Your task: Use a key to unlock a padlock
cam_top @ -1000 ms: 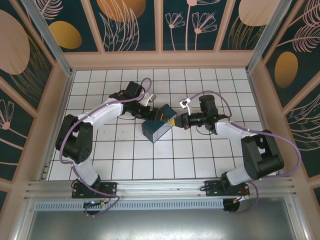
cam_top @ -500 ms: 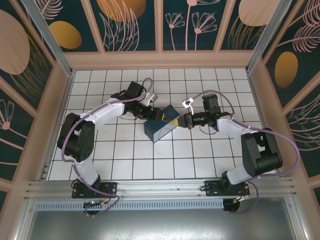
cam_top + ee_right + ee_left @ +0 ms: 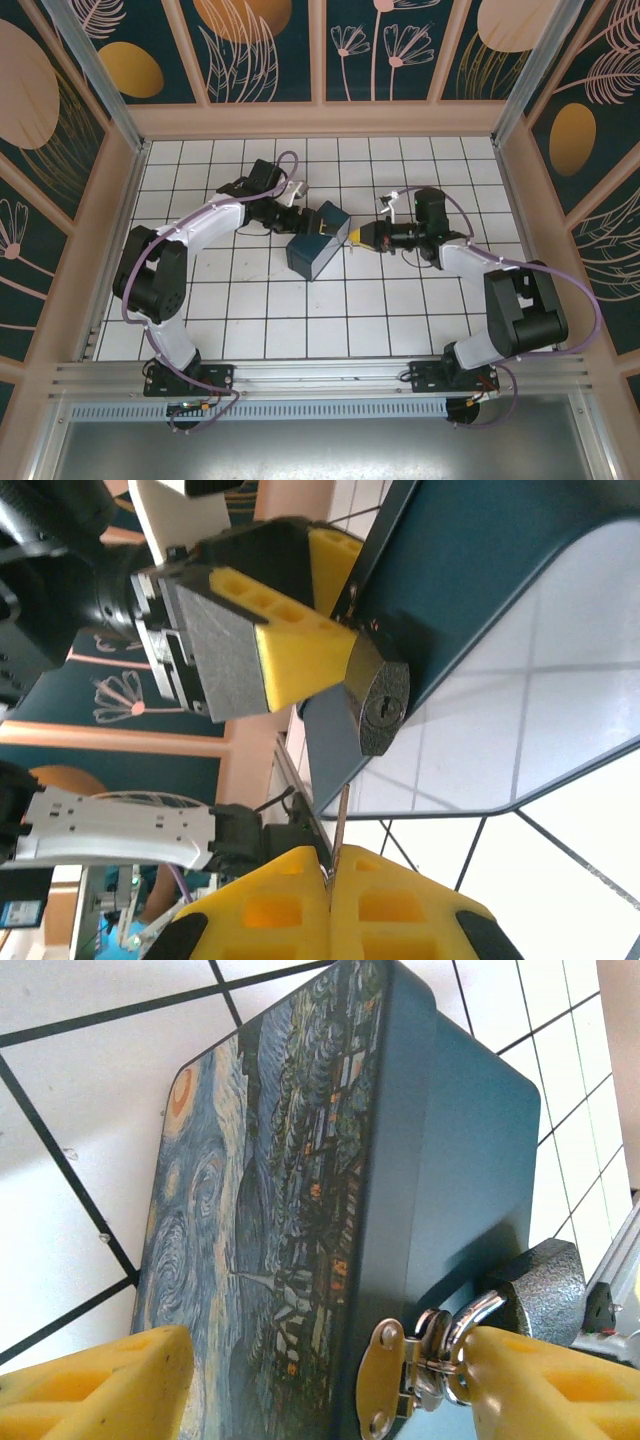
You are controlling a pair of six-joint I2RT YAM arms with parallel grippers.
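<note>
The blue painted box [image 3: 300,1190] stands on the tiled floor, and my left gripper [image 3: 320,1375] straddles its edge. One yellow finger [image 3: 95,1385] lies on the painted face. The other finger [image 3: 540,1385] lies at the brass hasp [image 3: 380,1375], touching the silvery shackle [image 3: 478,1310]. The dark padlock [image 3: 378,695] hangs from that hasp, its keyhole facing my right gripper [image 3: 330,865]. That gripper is shut on the key [image 3: 338,820]. The thin blade points up at the padlock and stops a little short of it.
From above, the box [image 3: 315,250] sits mid-floor between the left gripper [image 3: 303,224] and the right gripper [image 3: 362,236]. White tiles lie open in front and to both sides. Wooden walls ring the floor, and an aluminium rail [image 3: 320,375] runs along the near edge.
My right gripper has stayed close to the box, with the key. The left fingers have narrowed onto the box, which turned slightly.
</note>
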